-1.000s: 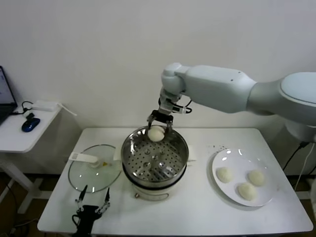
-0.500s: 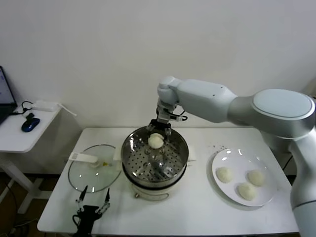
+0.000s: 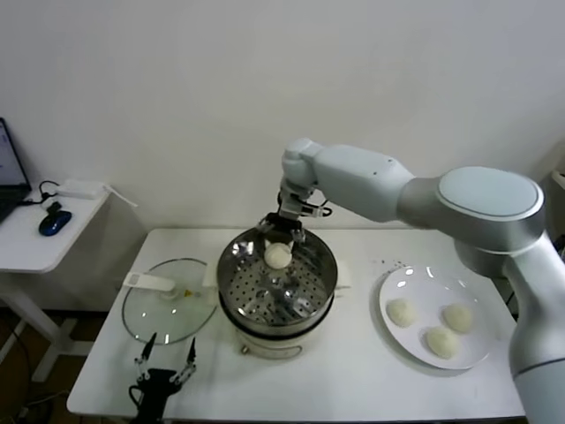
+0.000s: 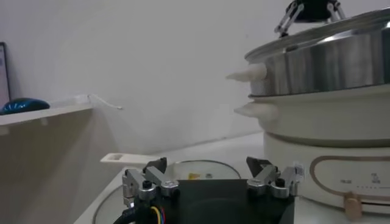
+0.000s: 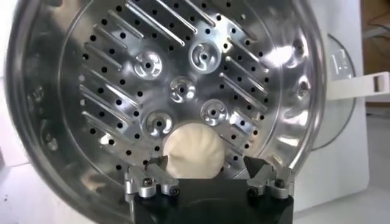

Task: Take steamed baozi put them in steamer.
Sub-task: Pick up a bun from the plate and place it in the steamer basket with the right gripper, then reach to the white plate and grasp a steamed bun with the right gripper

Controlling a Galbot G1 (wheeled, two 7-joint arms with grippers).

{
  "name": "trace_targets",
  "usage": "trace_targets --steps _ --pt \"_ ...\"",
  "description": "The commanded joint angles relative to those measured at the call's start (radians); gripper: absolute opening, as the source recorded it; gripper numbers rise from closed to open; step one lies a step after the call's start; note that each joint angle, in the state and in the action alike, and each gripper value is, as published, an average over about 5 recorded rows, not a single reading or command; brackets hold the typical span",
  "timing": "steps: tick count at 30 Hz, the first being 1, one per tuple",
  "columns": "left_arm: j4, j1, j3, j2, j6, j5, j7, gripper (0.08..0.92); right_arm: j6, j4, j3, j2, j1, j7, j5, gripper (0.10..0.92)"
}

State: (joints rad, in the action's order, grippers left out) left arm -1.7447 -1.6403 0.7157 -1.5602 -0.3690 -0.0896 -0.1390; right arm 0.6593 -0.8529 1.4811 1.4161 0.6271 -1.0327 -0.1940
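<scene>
The steamer (image 3: pixel 277 284) stood in the middle of the head view, a shiny steel pot on a white base, on the white table (image 3: pixel 353 380). Its holed floor held one bun (image 3: pixel 278 255), lying at the far side of the basket near the back wall. In the right wrist view the same bun (image 5: pixel 195 156) rested on the perforated floor (image 5: pixel 177 91), at the lower middle of that picture, with the rest of the basket bare around it.

The right claw (image 3: pixel 282 228) hung just above the pot's far rim, over the bun. Its fingers (image 5: pixel 149 179) were spread apart, one on each side of the bun, and the bun sat on the basket floor rather than being pinched between them.

At the right of the head view a flat white plate (image 3: pixel 402 340) held three more buns (image 3: pixel 439 326), grouped in its middle, near one another but apart. The plate stood well apart from the pot.

At the left of the head view a glass lid (image 3: pixel 168 305) with a white handle lay flat on the table, just beside the pot. The left claw (image 3: pixel 163 364) waited at the lower left, near the lid's front edge, its fingers (image 4: pixel 146 179) apart and holding nothing. In the left wrist view the pot's side (image 4: pixel 329 122) filled the right part of the picture.

At the far left of the head view a small side table (image 3: pixel 35 243) carried a blue mouse (image 3: pixel 54 222).
</scene>
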Motion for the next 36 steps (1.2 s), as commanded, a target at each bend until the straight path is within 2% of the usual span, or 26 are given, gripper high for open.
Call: trace_targets --steps 1,9,12,20,31,36 --pt "-0.011 -0.008 0.004 -0.002 0.002 -0.005 0.0 0.823 -0.265 -0.169 0.279 -0.153 0.271 -0.045 -0.401 0.823" --pt "-0.017 -0.011 0.007 -0.005 0.002 -0.007 0.0 0.823 -0.768 -0.448 0.571 -0.377 0.466 0.025 -0.617 0.823" --pt "-0.012 -0.009 0.006 -0.007 0.001 -0.007 0.0 0.823 -0.854 -0.543 0.618 -0.448 0.476 0.031 -0.651 0.823" --pt "0.0 -0.008 0.013 -0.007 -0.005 -0.009 0.001 0.823 -0.914 -0.585 0.547 -0.589 0.302 0.059 -0.521 0.823" --pt "0.017 -0.004 0.02 -0.007 -0.014 -0.014 0.002 0.823 -0.95 -0.472 0.325 -0.671 -0.026 0.153 -0.305 0.823" --pt "0.021 -0.005 0.02 -0.006 -0.017 -0.023 0.003 0.823 -0.956 -0.41 0.228 -0.663 -0.132 0.176 -0.265 0.823"
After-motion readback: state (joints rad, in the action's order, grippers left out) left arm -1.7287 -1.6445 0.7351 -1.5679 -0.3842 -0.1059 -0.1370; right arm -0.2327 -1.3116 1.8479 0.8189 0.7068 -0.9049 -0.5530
